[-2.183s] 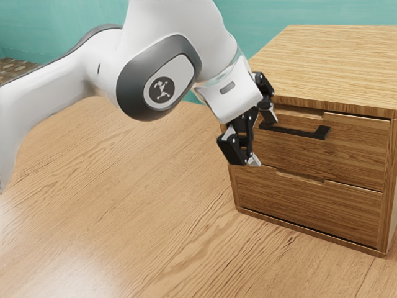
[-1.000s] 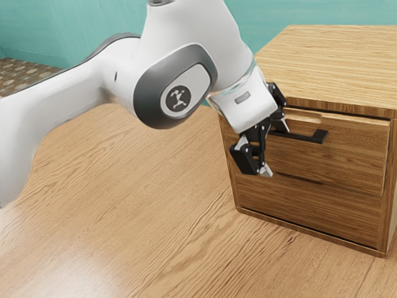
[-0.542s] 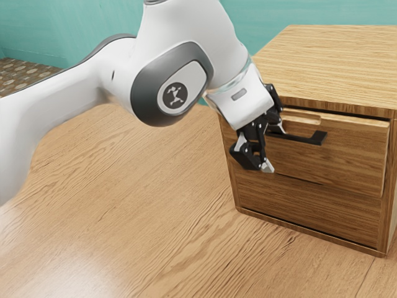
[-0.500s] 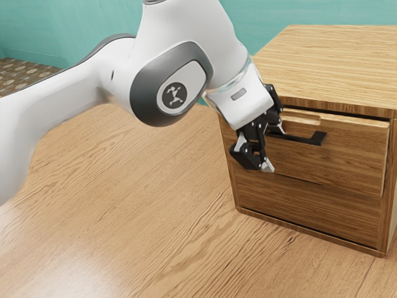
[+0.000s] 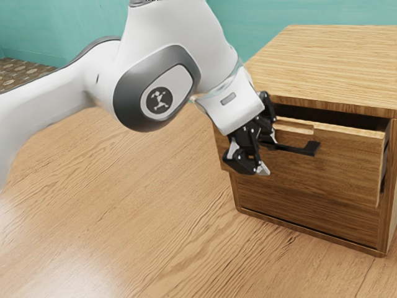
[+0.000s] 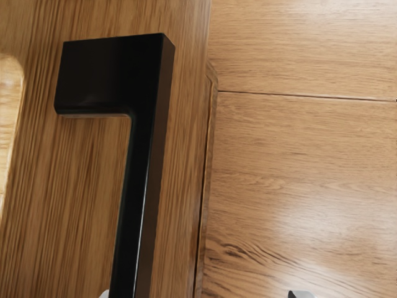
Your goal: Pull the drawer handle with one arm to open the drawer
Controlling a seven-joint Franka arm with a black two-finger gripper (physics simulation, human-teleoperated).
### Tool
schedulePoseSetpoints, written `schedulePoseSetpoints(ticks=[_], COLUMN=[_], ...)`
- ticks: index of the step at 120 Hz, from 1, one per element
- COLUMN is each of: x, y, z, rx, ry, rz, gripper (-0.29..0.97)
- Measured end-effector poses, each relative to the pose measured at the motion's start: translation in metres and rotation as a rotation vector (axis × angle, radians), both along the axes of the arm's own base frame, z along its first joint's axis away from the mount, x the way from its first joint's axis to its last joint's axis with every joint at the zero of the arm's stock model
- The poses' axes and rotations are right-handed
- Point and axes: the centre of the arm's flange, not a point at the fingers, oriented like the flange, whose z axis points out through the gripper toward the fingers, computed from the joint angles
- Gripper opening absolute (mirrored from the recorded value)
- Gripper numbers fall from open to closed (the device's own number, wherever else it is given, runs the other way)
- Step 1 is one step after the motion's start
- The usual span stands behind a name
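Logged the gripper [image 5: 260, 144] at the end of the handle [image 5: 296, 147] nearest the arm [image 5: 155, 68], on the upper drawer [image 5: 335, 171] of the cabinet [image 5: 322, 59]. Read the jaws as spread apart, not clamped. In the wrist view, found one pale fingertip [image 6: 105, 292] just beside the black bar and the other well apart from it over bare wood, so recorded the handle as lying against one finger and not gripped. Found the upper drawer pulled partly out, with a dark gap between its top edge and the cabinet top. Could not see into that gap, as shadow hid the inside. Could not make out the handle's near post in the exterior view, covered as it was by the black fingers. In the wrist view, followed the bar from its one visible post along the drawer front until cut off by the frame edge. Noted a straight seam in the wood beside the drawer front there, but could not tell what it belonged to. Noted the lower drawer [image 5: 310, 208] sitting flush in the cabinet front. Lost the cabinet's far side past the exterior view's right edge, and the arm's base past its left edge. Recorded the table [image 5: 124, 236] as light wood with strong grain and a pale glossy sheen toward the near corner. Recorded a plain teal wall [image 5: 56, 25] behind, and a small patch of speckled floor [image 5: 18, 67] below it at the exterior view's left.
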Motion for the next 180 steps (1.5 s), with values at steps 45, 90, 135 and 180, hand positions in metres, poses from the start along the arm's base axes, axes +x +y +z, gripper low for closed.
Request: schedulePoseSetpoints(ticks=[45, 90, 135, 180], x=[-0.016, -0.034, -0.06, -0.075], y=[-0.001, -0.001, -0.002, -0.003], z=[0.0, -0.001, 0.004, 0.002], rx=[-0.005, -0.018, -0.024, -0.033], ry=[0.009, 0.021, 0.022, 0.036], rz=[-0.001, 0.003, 0.002, 0.01], gripper=[0.28, 0.27, 0.21, 0.33])
